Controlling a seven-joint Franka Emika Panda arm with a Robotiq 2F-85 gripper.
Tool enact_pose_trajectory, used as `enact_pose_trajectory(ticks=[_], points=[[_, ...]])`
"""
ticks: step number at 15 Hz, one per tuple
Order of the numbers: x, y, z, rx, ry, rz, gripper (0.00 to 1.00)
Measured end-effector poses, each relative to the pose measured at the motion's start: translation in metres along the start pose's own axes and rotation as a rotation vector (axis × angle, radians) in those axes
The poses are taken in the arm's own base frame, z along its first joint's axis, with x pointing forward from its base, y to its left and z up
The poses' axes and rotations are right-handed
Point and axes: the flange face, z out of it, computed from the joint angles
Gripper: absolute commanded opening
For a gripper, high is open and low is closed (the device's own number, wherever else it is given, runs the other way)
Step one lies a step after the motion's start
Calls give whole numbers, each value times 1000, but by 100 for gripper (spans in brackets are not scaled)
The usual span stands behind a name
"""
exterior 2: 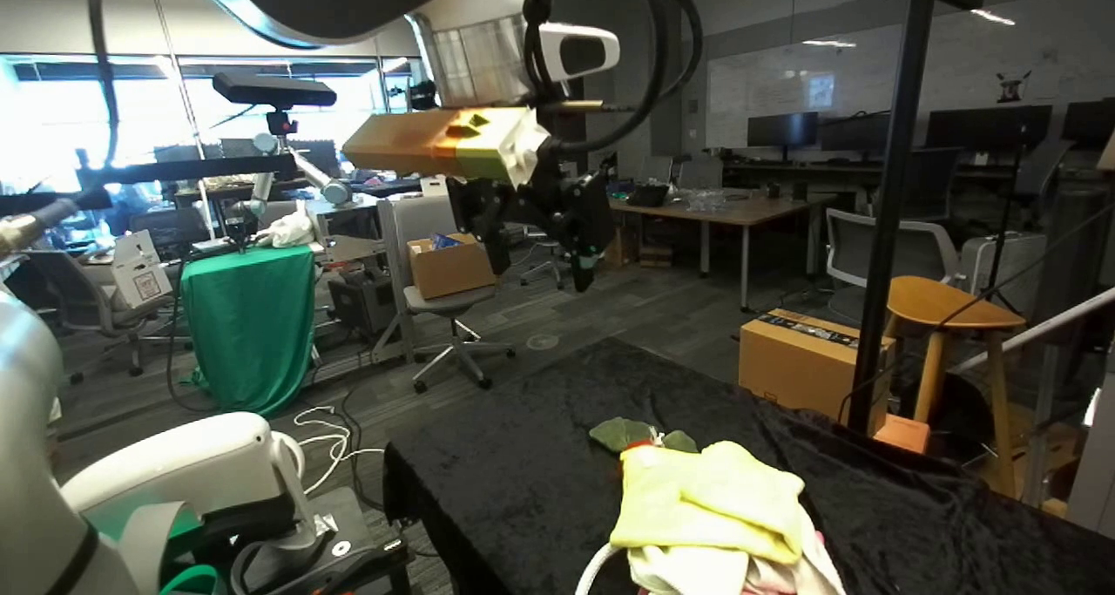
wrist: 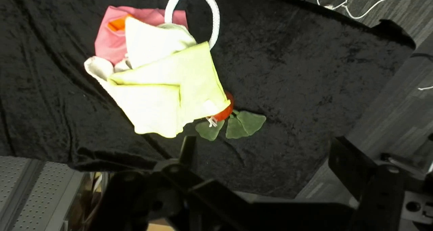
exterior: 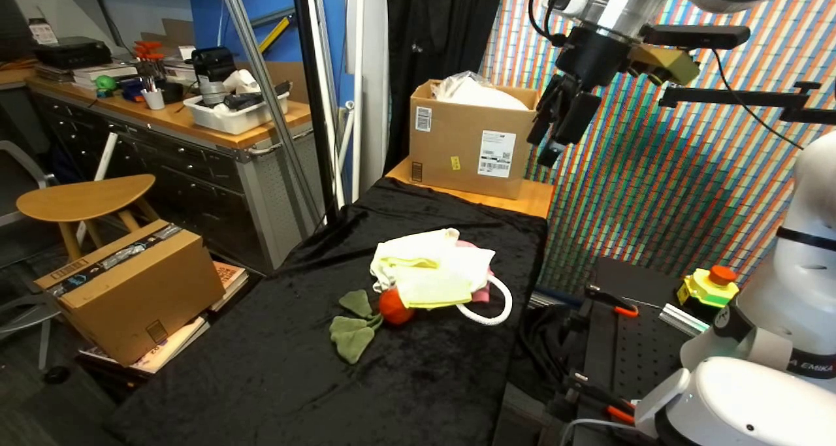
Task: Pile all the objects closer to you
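The objects lie heaped together on the black-draped table. A pale yellow cloth [exterior: 434,270] [exterior 2: 706,499] [wrist: 159,102] is folded on top. Under its edges show a pink cloth [wrist: 110,43] with an orange patch, a whitish cloth [wrist: 154,40] and a white rope loop [exterior: 504,305] [wrist: 215,19]. A red round thing [exterior: 395,307] [wrist: 225,113] is partly covered by the yellow cloth; green leaves [exterior: 353,335] [wrist: 247,124] stick out from it onto the table. My gripper [exterior: 547,149] [exterior 2: 540,274] [wrist: 263,139] is open and empty, high above the table and apart from the heap.
A black velvet cloth [exterior: 366,400] [exterior 2: 505,473] covers the table. A cardboard box [exterior: 450,152] stands past one table end in an exterior view. A black post [exterior 2: 884,203] rises beside the table. A yellow and red stop button [exterior: 712,286] sits near the arm's base.
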Motion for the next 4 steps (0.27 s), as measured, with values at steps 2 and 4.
enact_pose_trajectory(ticks=[2,4], points=[[-5,5,-15,0,45,2,100],[-9,11,-25,2,77,12,100]])
